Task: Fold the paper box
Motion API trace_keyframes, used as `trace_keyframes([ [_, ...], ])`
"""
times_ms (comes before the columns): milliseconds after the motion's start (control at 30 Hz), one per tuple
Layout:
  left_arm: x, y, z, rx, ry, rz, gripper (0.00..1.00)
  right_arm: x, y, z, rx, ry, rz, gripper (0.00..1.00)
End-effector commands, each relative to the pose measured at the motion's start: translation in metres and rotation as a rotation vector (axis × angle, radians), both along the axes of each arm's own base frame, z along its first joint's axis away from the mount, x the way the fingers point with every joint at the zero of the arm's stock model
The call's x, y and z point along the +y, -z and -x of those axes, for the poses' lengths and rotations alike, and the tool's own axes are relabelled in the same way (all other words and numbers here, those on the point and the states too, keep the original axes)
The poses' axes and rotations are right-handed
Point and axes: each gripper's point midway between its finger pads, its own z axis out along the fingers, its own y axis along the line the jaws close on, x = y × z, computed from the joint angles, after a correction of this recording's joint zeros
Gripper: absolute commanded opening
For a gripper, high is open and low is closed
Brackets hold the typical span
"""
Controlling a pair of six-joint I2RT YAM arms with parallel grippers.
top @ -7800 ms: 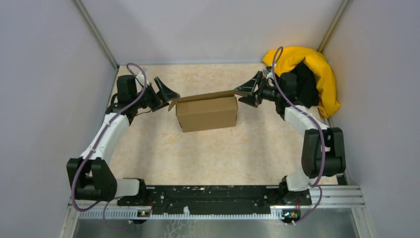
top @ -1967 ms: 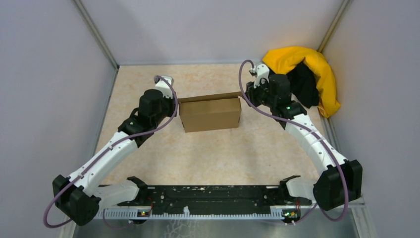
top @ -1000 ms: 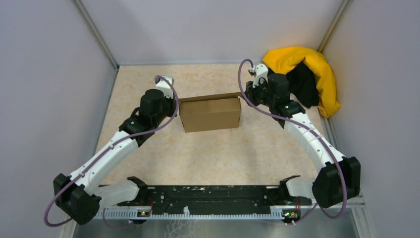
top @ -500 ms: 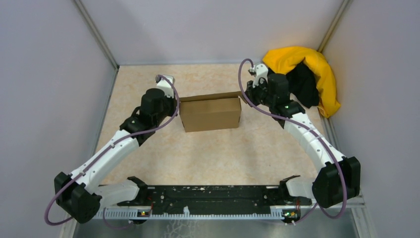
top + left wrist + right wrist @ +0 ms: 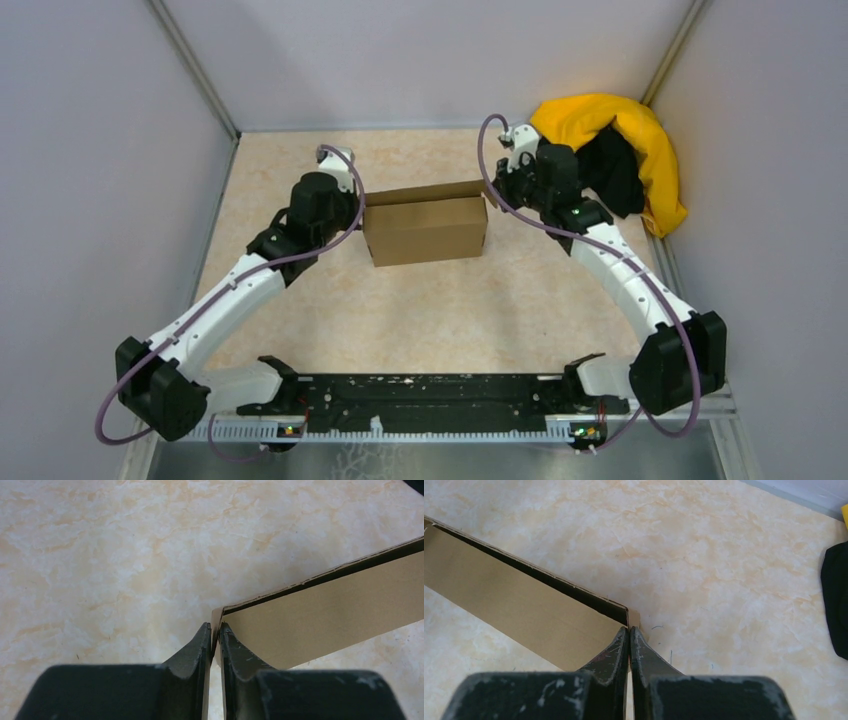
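The paper box [image 5: 425, 228] is a brown cardboard box standing in the middle of the table, its long top flap [image 5: 425, 192] slightly raised along the far edge. My left gripper [image 5: 356, 205] is at the box's left end. In the left wrist view it [image 5: 215, 629] is shut on a thin cardboard flap at the corner of the box [image 5: 330, 610]. My right gripper [image 5: 492, 195] is at the right end. In the right wrist view it [image 5: 629, 629] is pinched shut on the end flap at the corner of the box [image 5: 509, 600].
A yellow-and-black cloth heap [image 5: 625, 140] lies in the far right corner, just behind the right arm; its black part [image 5: 836, 600] shows at the right wrist view's edge. Grey walls [image 5: 100, 200] enclose the marbled table on three sides.
Both grippers have closed further onto the box's end flaps. The left arm has shifted slightly to the right. The box has stayed in place.
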Motion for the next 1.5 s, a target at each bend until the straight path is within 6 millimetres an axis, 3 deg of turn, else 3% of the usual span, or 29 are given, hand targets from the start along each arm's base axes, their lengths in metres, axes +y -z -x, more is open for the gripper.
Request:
trace_keyframes([
  [0, -0.006, -0.010, -0.003, 0.005, -0.002, 0.040, 0.17, 0.009, -0.032, -0.007, -0.065, 0.003, -0.031, 0.00],
  [1233, -0.031, -0.001, -0.015, 0.130, 0.037, 0.118, 0.16, 0.022, -0.022, -0.008, 0.008, 0.008, -0.057, 0.00],
  [1467, -0.035, -0.007, -0.016, 0.142, 0.053, 0.133, 0.16, 0.022, -0.022, -0.008, 0.009, 0.007, -0.055, 0.00],
])
